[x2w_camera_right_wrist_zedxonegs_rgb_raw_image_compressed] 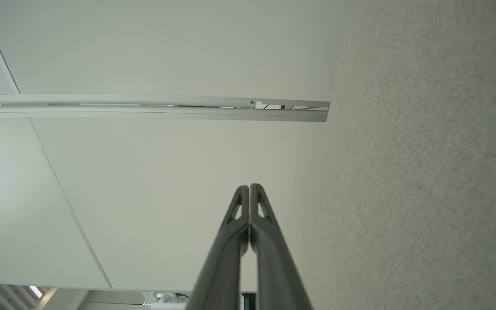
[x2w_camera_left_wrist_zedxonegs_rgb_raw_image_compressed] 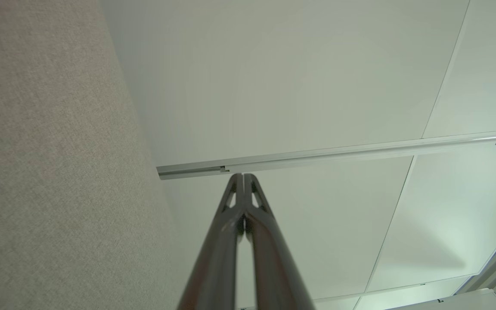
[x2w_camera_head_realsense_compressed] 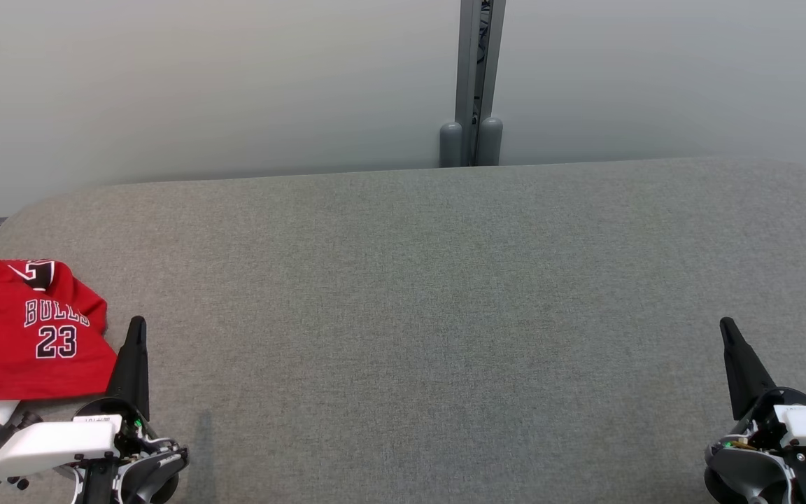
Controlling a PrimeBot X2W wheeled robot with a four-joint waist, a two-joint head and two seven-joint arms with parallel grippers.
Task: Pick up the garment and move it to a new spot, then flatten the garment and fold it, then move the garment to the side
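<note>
Our left gripper [x2w_camera_head_realsense_compressed: 136, 323] and right gripper [x2w_camera_head_realsense_compressed: 726, 323] are closed, empty. The garment [x2w_camera_head_realsense_compressed: 32, 336] lies crumpled at nine o'clock by the table [x2w_camera_head_realsense_compressed: 403, 280] edge; a shallow grab could drag it off.

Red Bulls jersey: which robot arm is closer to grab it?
Left. The red Bulls jersey lies bunched at the left edge of the grey table, just beside the left fingers, which are shut. The right fingers sit far across it.

Left gripper [x2w_camera_left_wrist_zedxonegs_rgb_raw_image_compressed: 243, 175] with two long dark fingers pressed together, grey woven fabric tabletop [x2w_camera_left_wrist_zedxonegs_rgb_raw_image_compressed: 50, 172] alongside, pale wall panels [x2w_camera_left_wrist_zedxonegs_rgb_raw_image_compressed: 274, 77], horizontal silver metal rail [x2w_camera_left_wrist_zedxonegs_rgb_raw_image_compressed: 338, 151] beyond the fingertips
</note>
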